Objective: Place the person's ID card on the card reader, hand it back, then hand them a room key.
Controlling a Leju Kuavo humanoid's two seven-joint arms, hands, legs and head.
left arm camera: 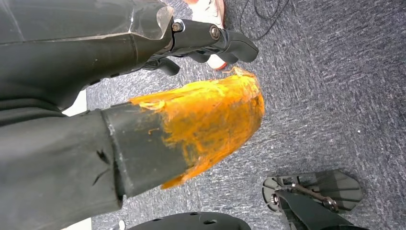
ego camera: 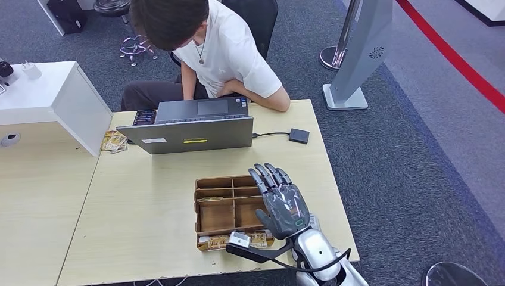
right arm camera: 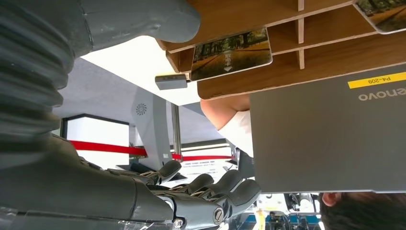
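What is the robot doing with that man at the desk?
The right robot hand hovers open over a wooden tray of cards, holding nothing. A person sits across the table behind a grey laptop, looking down. A small black box lies beside the laptop. The left robot hand hangs near the floor.

Grey carpet (ego camera: 387, 155) covers the floor, with a red barrier belt above it at the far right. 2 pale wood tables (ego camera: 149, 196) stand edge to edge. A white cabinet (ego camera: 53, 98) sits on the left table. A grey stand (ego camera: 360, 53) rises beyond, near a metal post (ego camera: 113, 7).
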